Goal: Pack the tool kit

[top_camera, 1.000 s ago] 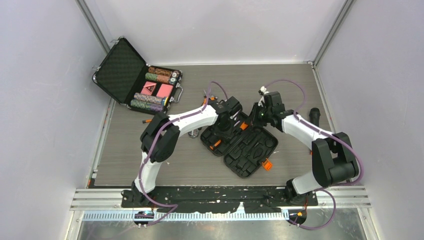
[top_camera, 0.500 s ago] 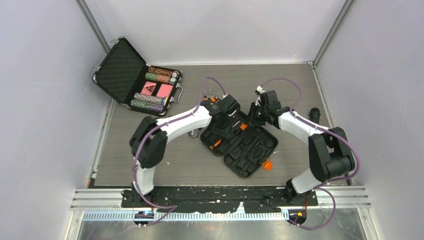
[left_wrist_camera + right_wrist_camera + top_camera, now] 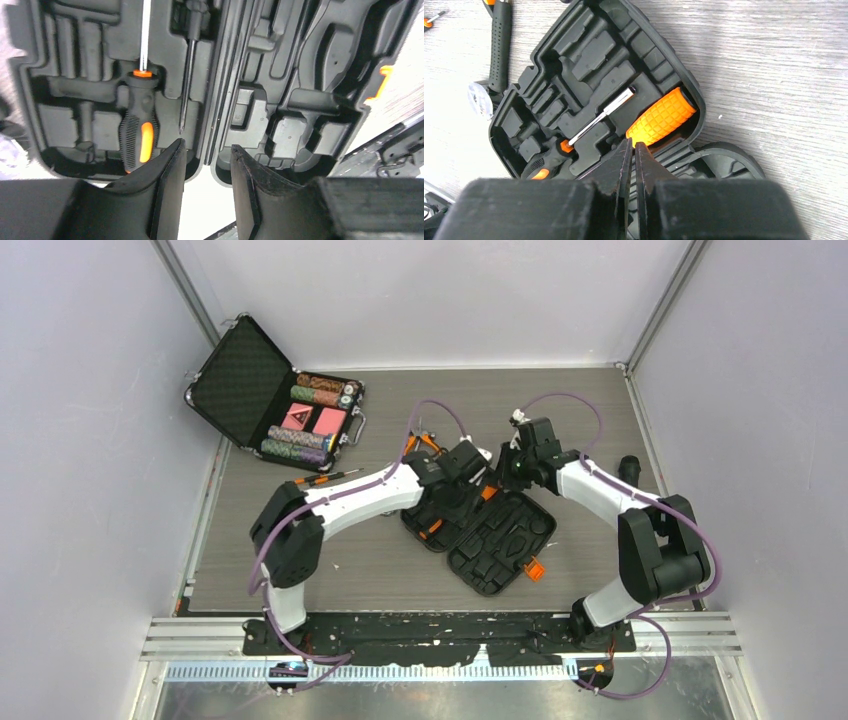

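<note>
The tool kit point(image 3: 480, 528) lies open on the table point(image 3: 400, 570), both halves flat: rigid ribbed plastic, probably light (slick too), best gripped at a lid edge. Left gripper point(image 3: 206, 165) hangs over its middle, fingers spread, empty; right gripper point(image 3: 634, 150) has its fingers pressed together, holding nothing.

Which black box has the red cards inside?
The metal-edged briefcase in the far left corner, with red cards and stacked chips. The tool kit in the middle holds only moulded slots and tools.
</note>
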Motion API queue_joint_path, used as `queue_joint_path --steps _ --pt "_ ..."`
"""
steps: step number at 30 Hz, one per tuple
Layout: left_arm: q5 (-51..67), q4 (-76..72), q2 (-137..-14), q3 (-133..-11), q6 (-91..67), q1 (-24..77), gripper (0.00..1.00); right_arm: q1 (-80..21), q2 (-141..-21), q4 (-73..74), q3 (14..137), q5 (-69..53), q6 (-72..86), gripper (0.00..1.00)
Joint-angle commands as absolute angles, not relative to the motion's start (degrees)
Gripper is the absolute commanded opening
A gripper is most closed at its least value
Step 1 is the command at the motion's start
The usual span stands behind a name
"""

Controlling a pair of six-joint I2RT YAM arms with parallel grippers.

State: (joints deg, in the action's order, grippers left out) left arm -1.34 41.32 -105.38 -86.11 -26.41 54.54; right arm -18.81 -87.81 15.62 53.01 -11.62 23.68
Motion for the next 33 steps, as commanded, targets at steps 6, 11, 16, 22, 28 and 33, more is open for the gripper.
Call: queue_joint_path --steps 6,11,16,22,28,33 --pt "-1.54 41.07 -110.1 -85.69 -23.58 55.28 0.39 -19.4 -89.42 15.46 56.17 -11.04 22.84 0.12" --pt "-1.94 41.02 -111.57 -85.49 -23.44 55.27 0.36 -19.53 -90.14 14.96 56.29 -11.61 23.23 0.12" --pt "-4.11 41.13 -111.54 -85.09 -23.0 55.19 0.31 -19.51 -90.83 14.96 56.66 -12.1 23.04 0.12" --pt "-3.42 40.75 -111.77 -84.54 -22.51 54.88 0.24 -19.47 -91.29 15.36 56.29 -12.37 23.05 0.12" --pt "-2.15 40.63 -113.1 -84.41 -22.42 54.45 0.19 -19.53 -92.5 15.48 55.58 -11.66 23.32 0.12" --pt "-1.23 40.44 -113.85 -84.02 -22.4 54.07 0.15 -19.58 -93.84 15.01 55.37 -11.29 23.42 0.12"
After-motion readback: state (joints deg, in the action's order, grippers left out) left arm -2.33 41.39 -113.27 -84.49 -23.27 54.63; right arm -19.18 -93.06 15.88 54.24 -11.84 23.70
